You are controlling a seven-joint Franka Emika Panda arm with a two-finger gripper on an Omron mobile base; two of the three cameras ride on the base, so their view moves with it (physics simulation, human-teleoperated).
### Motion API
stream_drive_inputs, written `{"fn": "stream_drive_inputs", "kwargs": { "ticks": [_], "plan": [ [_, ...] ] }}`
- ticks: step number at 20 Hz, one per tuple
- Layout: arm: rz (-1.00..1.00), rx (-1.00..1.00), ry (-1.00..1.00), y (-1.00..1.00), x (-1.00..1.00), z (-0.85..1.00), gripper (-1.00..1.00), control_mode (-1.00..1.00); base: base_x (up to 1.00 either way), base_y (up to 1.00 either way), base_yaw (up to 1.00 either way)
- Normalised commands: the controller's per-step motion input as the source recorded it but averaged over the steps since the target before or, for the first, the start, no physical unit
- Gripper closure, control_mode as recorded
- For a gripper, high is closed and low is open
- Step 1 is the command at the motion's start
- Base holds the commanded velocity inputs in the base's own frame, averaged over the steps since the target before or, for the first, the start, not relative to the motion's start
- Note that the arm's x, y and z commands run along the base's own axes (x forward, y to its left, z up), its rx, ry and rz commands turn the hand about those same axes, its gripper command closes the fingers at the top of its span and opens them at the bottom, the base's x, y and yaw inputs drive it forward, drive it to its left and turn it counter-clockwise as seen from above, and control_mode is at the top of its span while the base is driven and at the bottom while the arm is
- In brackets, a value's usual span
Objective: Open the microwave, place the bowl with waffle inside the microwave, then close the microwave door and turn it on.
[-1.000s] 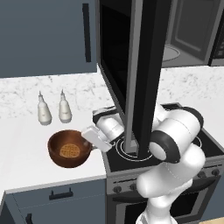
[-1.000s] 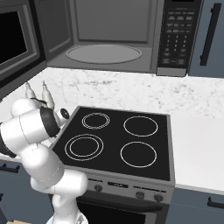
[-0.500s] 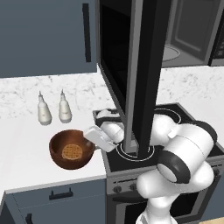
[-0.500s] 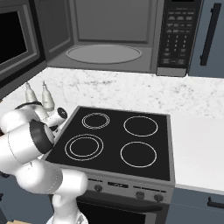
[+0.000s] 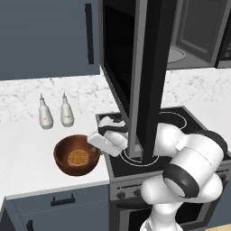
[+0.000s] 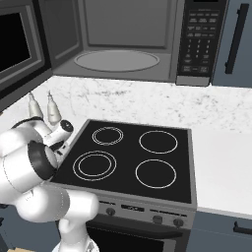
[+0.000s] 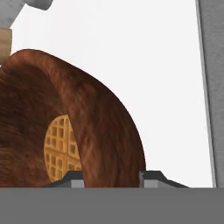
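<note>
On the white counter (image 5: 27,149), left of the cooktop (image 6: 133,160), sits the bowl (image 5: 76,155) with the waffle (image 5: 77,158) inside. At its 3 o'clock rim the gripper (image 7: 109,177) grips the wall, fingers closed on it. Overhead, the microwave door (image 5: 151,67) stands open.

Two shakers (image 5: 55,111) beside black cooktop (image 6: 133,160)
</note>
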Motion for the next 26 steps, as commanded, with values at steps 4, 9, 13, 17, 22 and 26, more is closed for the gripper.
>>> {"fn": "stream_drive_inputs", "kwargs": {
  "ticks": [4, 9, 13, 17, 22, 26],
  "plan": [
    [-0.08, 0.00, -0.03, -0.45, -0.05, 0.16, 1.00, -1.00, 0.00, 0.00, 0.00],
    [-0.09, 0.00, 0.00, -0.52, 0.00, 0.13, 1.00, -1.00, 0.00, 0.00, 0.00],
    [-0.09, -0.01, 0.01, -0.42, 0.00, 0.23, 1.00, -1.00, 0.00, 0.00, 0.00],
    [-0.15, -0.02, 0.00, -0.56, 0.00, 0.48, 1.00, -1.00, 0.00, 0.00, 0.00],
    [-0.18, -0.07, 0.03, -0.59, 0.00, 0.60, 1.00, -1.00, 0.00, 0.00, 0.00],
    [-0.21, -0.06, 0.06, -0.64, 0.00, 0.65, 1.00, -1.00, 0.00, 0.00, 0.00]
  ]
}}
